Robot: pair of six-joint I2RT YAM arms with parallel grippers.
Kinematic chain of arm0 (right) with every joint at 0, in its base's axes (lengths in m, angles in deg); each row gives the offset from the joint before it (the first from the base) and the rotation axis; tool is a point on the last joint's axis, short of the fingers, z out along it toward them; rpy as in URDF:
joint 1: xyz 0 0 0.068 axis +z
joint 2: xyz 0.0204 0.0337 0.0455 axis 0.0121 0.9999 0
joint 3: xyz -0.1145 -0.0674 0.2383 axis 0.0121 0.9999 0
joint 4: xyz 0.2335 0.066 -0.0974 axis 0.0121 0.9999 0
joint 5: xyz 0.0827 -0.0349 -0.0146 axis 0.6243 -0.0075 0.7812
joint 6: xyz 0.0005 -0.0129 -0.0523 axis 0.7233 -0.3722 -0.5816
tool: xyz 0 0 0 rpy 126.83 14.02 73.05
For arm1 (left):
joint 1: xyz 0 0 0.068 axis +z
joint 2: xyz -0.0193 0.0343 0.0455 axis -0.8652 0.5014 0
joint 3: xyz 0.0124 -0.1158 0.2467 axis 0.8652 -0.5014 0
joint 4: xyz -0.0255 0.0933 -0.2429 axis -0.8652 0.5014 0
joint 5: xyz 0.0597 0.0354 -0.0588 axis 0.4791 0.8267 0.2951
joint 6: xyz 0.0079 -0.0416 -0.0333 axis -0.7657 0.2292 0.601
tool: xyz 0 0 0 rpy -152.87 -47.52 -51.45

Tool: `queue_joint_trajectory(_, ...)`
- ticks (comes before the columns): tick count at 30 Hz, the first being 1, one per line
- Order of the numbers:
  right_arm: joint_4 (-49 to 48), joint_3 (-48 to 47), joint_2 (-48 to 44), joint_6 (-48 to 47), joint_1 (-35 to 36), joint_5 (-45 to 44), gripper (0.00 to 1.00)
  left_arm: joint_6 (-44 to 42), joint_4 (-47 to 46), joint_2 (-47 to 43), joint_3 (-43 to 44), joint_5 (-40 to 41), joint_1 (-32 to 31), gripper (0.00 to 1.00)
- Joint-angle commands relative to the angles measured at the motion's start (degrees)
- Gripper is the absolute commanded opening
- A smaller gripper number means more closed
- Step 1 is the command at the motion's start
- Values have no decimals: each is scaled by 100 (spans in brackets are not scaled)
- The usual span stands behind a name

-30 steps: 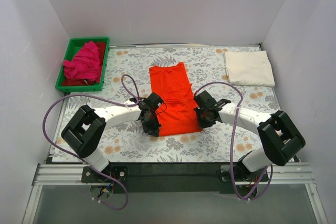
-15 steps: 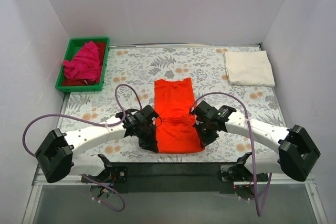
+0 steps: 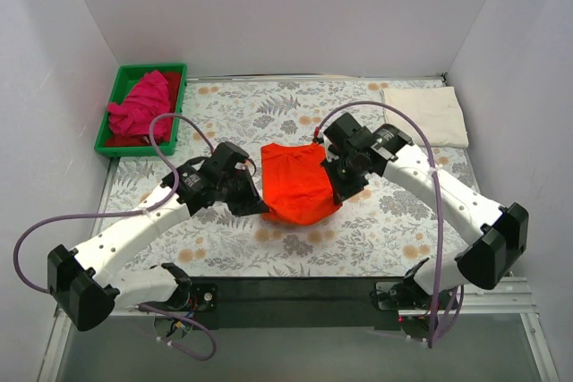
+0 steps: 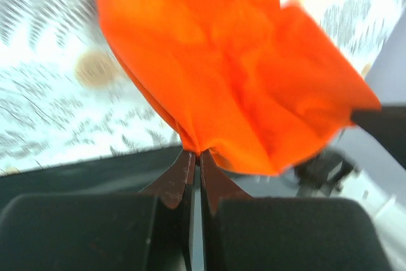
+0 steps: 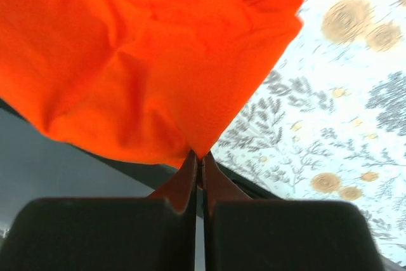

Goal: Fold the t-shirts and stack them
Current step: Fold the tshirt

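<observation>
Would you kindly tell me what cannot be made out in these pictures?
Orange t-shirt: underside and fold layers, top view, hidden by its own hanging cloth; left wrist view blurred.
Pink t-shirt: what lies under it in the green tray, top view.
Cream t-shirt: near left corner, top view, behind the right arm.
</observation>
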State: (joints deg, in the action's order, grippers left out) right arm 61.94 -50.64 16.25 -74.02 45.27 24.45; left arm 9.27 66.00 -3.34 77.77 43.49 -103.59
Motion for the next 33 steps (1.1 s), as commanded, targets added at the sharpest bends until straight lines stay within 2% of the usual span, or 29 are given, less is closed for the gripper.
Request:
queue_joint_trajectory(1, 305, -703, 432, -562, -396, -155, 1, -151, -51, 149, 168, 454, 579, 0)
queue_joint_trajectory(8, 261, -1828, 1468, -993, -1100, 187, 1, -617, -832, 896, 564, 445, 1256, 0)
queue_joint_trajectory(15, -20, -2224, 2163, -1125, -1609, 582, 1, -1056, -1237, 1845, 1003, 287, 1731, 0)
queue_joint_trajectory(23, -336, -2637, 3068, -1125, -1909, 741, 1, -1425, -1676, 2891, 1381, 234, 2012, 0)
queue_joint_trajectory(33, -679, -2972, 3772, -1107, -2251, 767, 1, -1636, -2081, 3657, 1786, 436, 2100, 0)
